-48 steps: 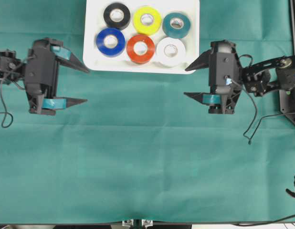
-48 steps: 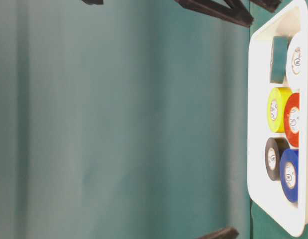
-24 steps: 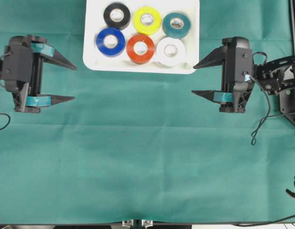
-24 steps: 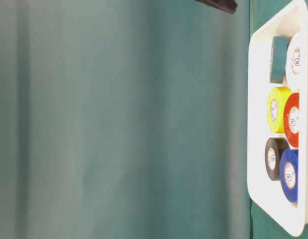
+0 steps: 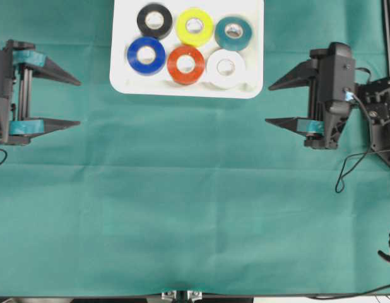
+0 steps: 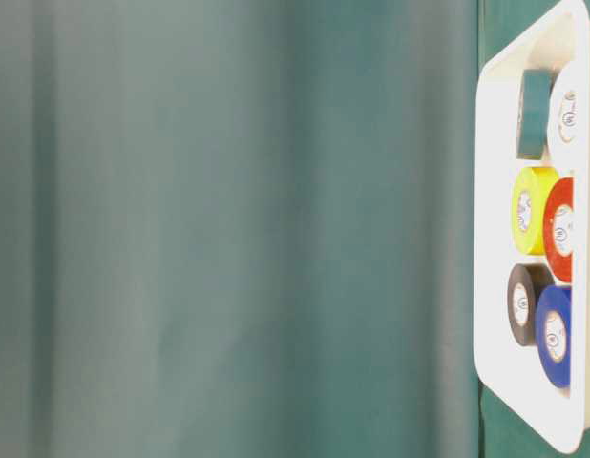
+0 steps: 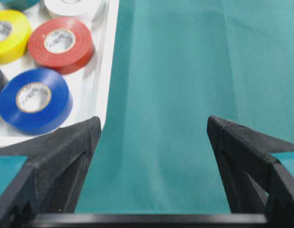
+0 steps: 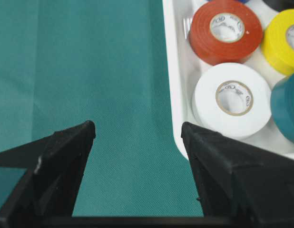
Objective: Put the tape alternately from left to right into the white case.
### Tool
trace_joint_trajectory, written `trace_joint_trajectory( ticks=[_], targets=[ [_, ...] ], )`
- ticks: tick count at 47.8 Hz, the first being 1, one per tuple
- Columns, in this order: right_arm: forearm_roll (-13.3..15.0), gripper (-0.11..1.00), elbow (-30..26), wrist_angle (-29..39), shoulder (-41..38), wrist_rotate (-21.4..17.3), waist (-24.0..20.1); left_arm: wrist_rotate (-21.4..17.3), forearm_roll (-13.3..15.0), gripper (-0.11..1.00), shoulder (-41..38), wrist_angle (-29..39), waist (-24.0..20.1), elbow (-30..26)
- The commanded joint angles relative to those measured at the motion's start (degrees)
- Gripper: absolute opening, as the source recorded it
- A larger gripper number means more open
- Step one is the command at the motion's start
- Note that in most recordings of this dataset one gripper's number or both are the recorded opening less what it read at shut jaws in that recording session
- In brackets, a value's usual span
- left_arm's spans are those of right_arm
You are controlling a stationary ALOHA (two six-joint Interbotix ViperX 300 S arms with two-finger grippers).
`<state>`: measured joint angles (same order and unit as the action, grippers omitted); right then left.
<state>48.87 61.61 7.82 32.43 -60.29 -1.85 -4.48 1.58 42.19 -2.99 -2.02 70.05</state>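
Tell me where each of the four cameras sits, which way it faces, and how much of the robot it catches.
Overhead: above, facing straight down on the white case holding six rolls; left claw and right claw both open and empty.
Table-level: low, picture turned sideways, facing cloth and case; no robot parts.
Left wrist: behind its fingertips, facing the case corner and blue roll.
Right wrist: behind its fingertips, facing the white roll.
Both wrist views share the red-orange roll.

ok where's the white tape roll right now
In the overhead view the white tape roll lies flat inside the white case, at the right end of the nearer row, right of the red-orange roll and just below the teal roll.
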Motion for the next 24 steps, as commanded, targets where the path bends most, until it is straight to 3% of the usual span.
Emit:
trace_joint_trajectory(
  ticks=[1, 24],
  targets=[
    [0.0, 0.82, -0.1, -0.2, 1.7, -0.2, 0.1, 0.5, 0.1, 0.52, 2.3, -0.4, -0.3, 0.6],
    [0.1, 0.82, 2.4, -0.3, 7.0, -0.2, 0.1, 1.1, 0.1, 0.52, 15.9, -0.5, -0.4, 6.3]
  ],
)
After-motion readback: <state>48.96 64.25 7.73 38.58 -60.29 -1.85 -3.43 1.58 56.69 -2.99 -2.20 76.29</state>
